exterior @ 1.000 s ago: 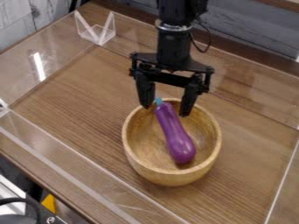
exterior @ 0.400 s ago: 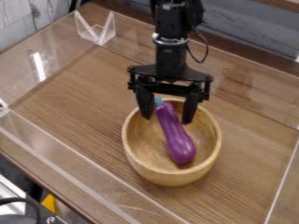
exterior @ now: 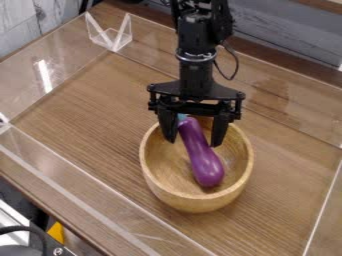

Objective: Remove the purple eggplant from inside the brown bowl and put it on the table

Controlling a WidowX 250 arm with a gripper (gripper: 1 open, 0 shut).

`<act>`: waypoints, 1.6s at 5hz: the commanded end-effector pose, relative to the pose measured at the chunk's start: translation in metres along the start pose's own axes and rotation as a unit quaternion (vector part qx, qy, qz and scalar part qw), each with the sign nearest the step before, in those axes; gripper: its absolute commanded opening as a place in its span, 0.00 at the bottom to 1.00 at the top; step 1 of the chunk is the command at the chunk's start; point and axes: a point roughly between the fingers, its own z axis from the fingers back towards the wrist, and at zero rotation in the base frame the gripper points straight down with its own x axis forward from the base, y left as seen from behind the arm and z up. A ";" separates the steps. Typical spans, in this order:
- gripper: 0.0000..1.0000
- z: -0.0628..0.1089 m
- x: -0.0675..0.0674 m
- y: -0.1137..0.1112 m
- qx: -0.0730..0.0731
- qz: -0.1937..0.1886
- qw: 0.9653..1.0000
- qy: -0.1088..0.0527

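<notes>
The purple eggplant [exterior: 202, 156] lies inside the brown bowl [exterior: 167, 180], stem end toward the back, its teal cap partly visible beside the left finger. The bowl sits on the wood-grain table [exterior: 94, 110], right of centre. My gripper [exterior: 195, 130] hangs from the black arm directly over the eggplant's upper end. It is open, one dark finger [exterior: 168, 126] on the left of the eggplant and the other on its right, both dipping just inside the bowl's back rim. Nothing is held.
Clear plastic walls [exterior: 54, 180] edge the table at the front and left. A clear plastic stand [exterior: 110, 33] sits at the back left. A dark strip [exterior: 287, 35] runs along the back.
The gripper has come down toward the bowl and slightly forward, so its open fingers now straddle the eggplant's upper end. The eggplant and bowl have not moved.
</notes>
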 end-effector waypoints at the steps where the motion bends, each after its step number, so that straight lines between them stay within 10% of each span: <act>1: 1.00 0.008 0.002 -0.006 -0.009 0.002 0.999 -0.032; 4: 1.00 0.001 0.002 -0.015 -0.005 0.009 0.998 -0.056; 8: 1.00 0.001 -0.004 -0.017 0.008 0.014 0.999 -0.045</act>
